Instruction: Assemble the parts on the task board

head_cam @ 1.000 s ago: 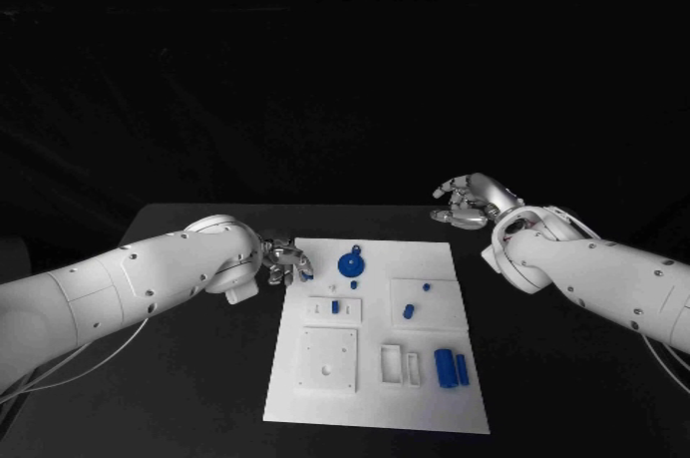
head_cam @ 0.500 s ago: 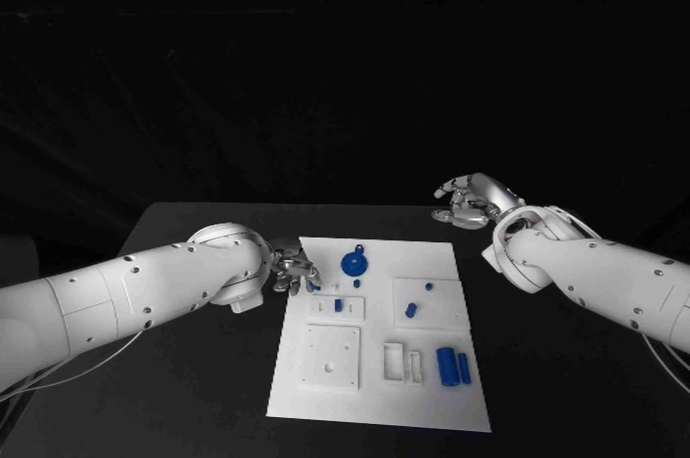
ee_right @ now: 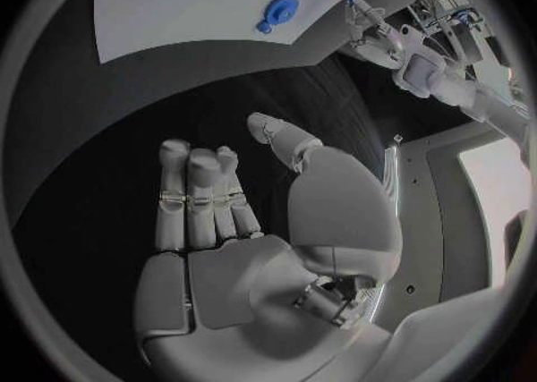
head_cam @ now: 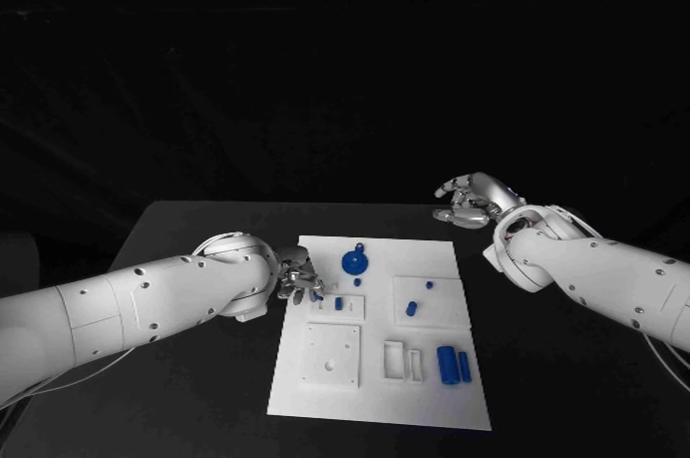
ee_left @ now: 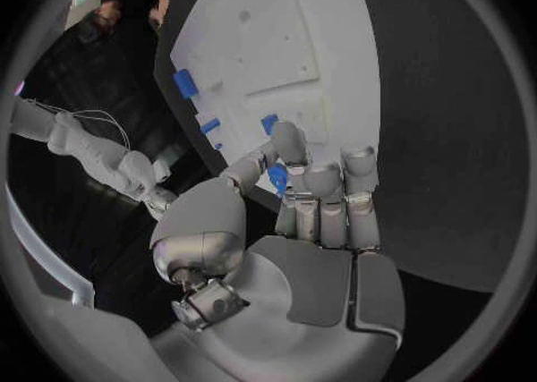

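A small blue plastic part [ee_left: 277, 178] is pinched in the silver many-fingered left hand [head_cam: 299, 274], between the thumb and the curled fingers, as the left wrist view shows. The hand is held over the left edge of the flat white task board [head_cam: 377, 403], beside the small raised white block with a short blue peg [head_cam: 338, 303]. The silver right hand [head_cam: 469, 201] is held empty, fingers loosely apart, over the black surface [head_cam: 187, 229] beyond the board's far right corner, well apart from the parts.

The task is judged to be at an early stage. A round blue disc with a small knob [head_cam: 354, 263] lies near the far edge; a short blue cylinder [head_cam: 410, 309] lies tilted on the right-hand white block, with a small blue stub [head_cam: 429, 283] beyond it. 2 longer blue bars [head_cam: 453, 365] lie side by side near the near right corner, beside a white slotted holder [head_cam: 400, 361]. The large square white block [head_cam: 329, 355] has nothing blue in it. Whether any piece is fully seated cannot be told.

Compared with 1 second earlier, the left hand has been brought from the surface beside the board's far left corner inward and nearer, over the board. The right hand and the loose parts are unchanged.
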Controlling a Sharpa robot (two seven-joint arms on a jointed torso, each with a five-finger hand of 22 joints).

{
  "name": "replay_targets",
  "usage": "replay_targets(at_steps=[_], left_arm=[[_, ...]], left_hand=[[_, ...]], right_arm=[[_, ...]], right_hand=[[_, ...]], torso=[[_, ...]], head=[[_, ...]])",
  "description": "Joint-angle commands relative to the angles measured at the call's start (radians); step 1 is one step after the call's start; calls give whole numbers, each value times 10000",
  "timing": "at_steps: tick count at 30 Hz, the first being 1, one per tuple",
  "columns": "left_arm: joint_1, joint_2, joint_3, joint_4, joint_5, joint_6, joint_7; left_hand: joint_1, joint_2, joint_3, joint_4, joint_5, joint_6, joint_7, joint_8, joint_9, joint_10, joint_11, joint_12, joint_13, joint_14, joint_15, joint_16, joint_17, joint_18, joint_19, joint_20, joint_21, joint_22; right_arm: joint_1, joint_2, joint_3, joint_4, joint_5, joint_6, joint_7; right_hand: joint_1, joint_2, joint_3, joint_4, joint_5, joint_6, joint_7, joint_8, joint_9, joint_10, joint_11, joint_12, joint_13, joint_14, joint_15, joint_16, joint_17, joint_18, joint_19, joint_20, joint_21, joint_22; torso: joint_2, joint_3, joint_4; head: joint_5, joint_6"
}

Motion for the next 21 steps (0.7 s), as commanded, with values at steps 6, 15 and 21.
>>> replay_targets(at_steps=[6,15,21], left_arm=[[-100,55,-125,-47,-622,-162,-32],[-185,208,-153,-238,-861,-219,-14],[-287,289,-181,-347,-953,-240,-20]], left_hand=[[-26,126,60,9,46,1016,-344,63,7,68,0,79,34,297,-210,60,22,79,95,-1011,84,124],[-40,123,59,24,16,1037,-349,70,6,68,-4,112,51,321,-210,65,27,82,115,-1014,92,122],[-40,114,63,23,-3,1045,-352,73,4,69,-8,135,62,334,-214,71,32,85,126,-1017,99,122]], right_arm=[[-5,10,4,50,-68,126,31],[-5,0,4,45,-64,126,33],[-5,-1,4,48,-64,139,27]], right_hand=[[-19,65,32,-60,72,-22,71,43,-17,-87,13,58,-15,-36,-10,48,-7,299,36,-3,-37,188],[-22,69,29,-61,78,-25,72,42,-18,-89,14,62,-21,-37,-10,49,-8,299,37,-3,-37,189],[-24,71,26,-63,79,-25,73,42,-18,-89,15,65,-25,-38,-9,49,-9,299,39,-3,-36,189]], torso=[[16,14,-39],[10,4,-12],[10,9,3]], head=[[13,-28],[-44,-54],[-51,-70]])
